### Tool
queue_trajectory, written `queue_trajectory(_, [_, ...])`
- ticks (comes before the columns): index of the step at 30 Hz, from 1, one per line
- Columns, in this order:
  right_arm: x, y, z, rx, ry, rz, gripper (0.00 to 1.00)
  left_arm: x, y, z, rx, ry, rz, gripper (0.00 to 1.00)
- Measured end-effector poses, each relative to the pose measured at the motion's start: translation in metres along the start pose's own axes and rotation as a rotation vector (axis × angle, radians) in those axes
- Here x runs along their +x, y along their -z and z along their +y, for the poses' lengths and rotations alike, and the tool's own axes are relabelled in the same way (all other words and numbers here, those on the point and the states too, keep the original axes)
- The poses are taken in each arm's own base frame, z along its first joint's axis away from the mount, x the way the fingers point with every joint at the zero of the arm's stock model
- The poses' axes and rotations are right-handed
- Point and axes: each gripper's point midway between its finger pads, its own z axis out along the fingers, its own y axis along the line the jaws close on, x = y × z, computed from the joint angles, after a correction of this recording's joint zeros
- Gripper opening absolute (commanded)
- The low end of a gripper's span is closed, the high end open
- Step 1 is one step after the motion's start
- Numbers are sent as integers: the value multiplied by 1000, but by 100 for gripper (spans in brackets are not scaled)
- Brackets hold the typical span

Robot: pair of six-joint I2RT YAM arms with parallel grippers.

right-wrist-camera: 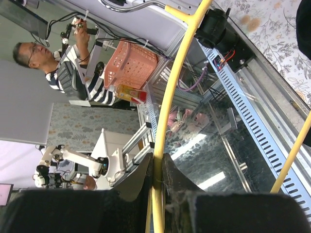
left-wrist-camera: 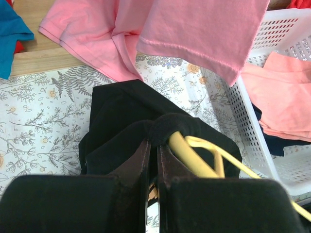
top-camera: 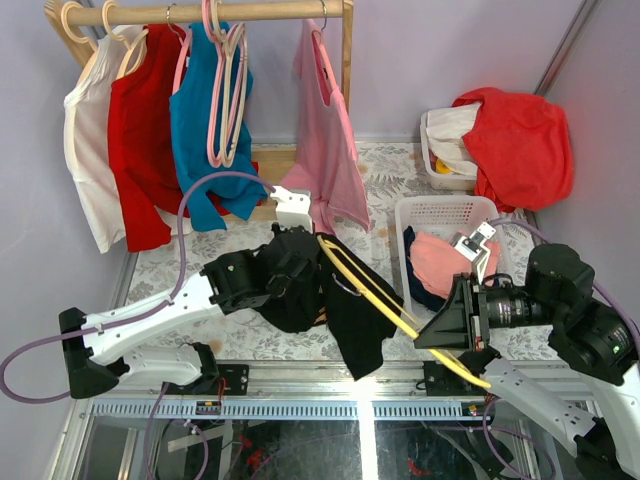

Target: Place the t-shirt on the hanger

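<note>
Black cloth bunches around our left gripper (left-wrist-camera: 154, 145), whose jaws are pressed together on a fold of the t-shirt (top-camera: 350, 310). We see the garment crumpled and hanging in loose folds above the near edge of the flowered worktop (top-camera: 390, 180), about midway along it. Our right gripper (right-wrist-camera: 156, 162) is clamped tight on the thin yellow hanger (top-camera: 375, 290), whose far end runs up-left under the shirt, just beside the left fingers (left-wrist-camera: 136, 165).

Left arm stretches forward toward centre, its pincer (left-wrist-camera: 154, 145) clamped on the t-shirt (left-wrist-camera: 121, 107) (fingers almost meeting). Right arm bends back inward, pincer (right-wrist-camera: 156, 169) pointing left, nipping the hanger (right-wrist-camera: 168, 97).
</note>
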Motion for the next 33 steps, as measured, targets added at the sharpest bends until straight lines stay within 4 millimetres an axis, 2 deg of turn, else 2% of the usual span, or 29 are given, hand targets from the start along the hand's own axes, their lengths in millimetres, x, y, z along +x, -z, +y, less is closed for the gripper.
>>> queue_trajectory(7, [9,-11,-11,-63,-28,24,0,-4,4,2,2,-18,8,0])
queue_trajectory(13, [12,-19,-21,-94,-43,38,0,-18,12,-1,16,-38,-1,0])
queue_trajectory(16, [17,-22,-25,-128,-59,38,0,-31,20,-3,29,-47,-9,0])
queue_trajectory(21, [16,-31,-30,-191,-123,29,0,-67,41,-12,79,-34,-48,0])
queue_trajectory(26, [5,-28,-13,-246,-108,9,0,-104,60,-22,115,-41,-73,0])
queue_trajectory(33, [-7,-7,18,-167,-9,-13,0,-145,77,-35,143,-59,-101,0])
